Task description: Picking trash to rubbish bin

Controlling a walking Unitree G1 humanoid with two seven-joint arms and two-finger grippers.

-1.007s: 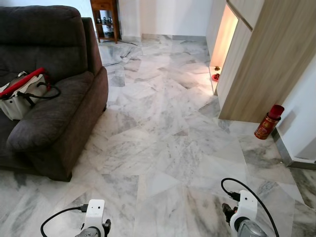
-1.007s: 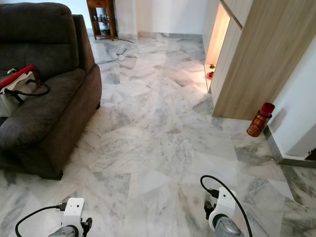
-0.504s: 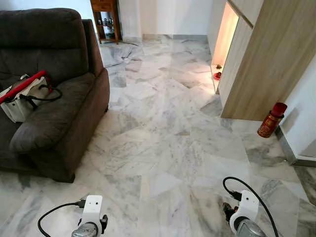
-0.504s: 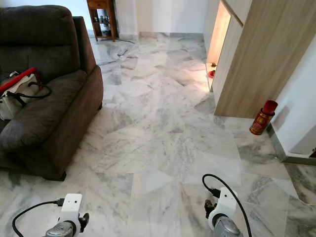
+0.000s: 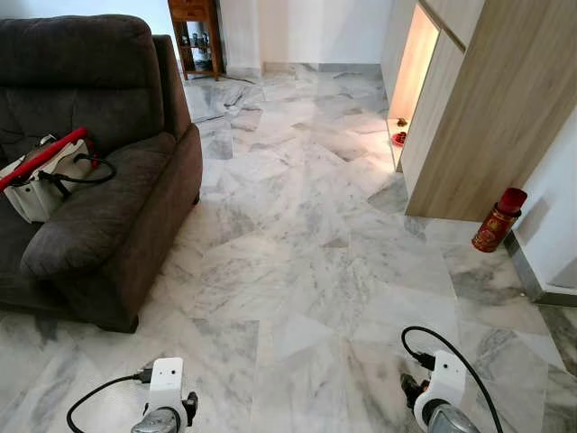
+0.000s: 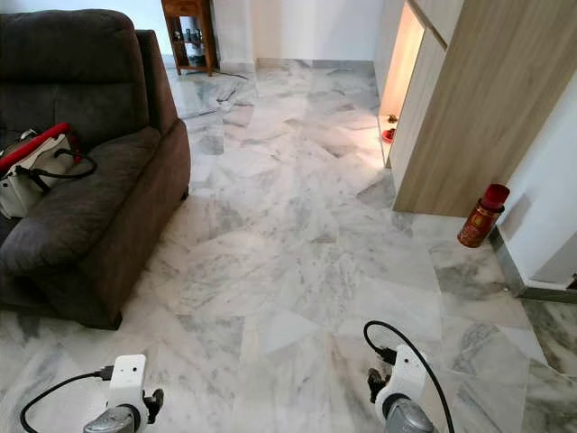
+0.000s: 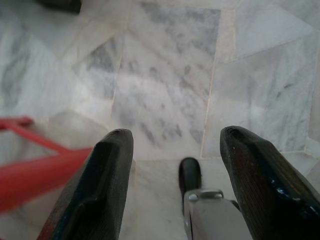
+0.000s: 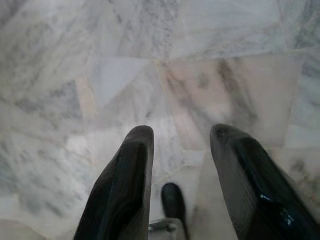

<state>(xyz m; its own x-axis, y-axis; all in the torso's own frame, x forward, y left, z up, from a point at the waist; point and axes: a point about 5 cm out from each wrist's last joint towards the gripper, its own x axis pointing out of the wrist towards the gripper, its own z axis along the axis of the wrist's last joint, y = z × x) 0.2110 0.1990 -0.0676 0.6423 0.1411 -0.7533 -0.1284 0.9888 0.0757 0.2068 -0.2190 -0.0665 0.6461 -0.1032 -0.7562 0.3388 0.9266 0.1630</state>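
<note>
Marble floor (image 5: 297, 271), sofa (image 5: 99, 180) on left, red can (image 5: 498, 220) by wall; left claw (image 7: 175, 150) and right claw (image 8: 180, 145) both spread, empty.

A sofa (image 5: 99, 171) stands along the left side of the marble floor (image 5: 306, 262), a handbag (image 5: 45, 176) resting on its seat. A cabinet (image 5: 478, 108) lines the right side, a canister (image 5: 498, 220) just beside its near corner. A wooden shelf unit (image 5: 196, 36) stands at the floor's far edge, behind the sofa.
</note>
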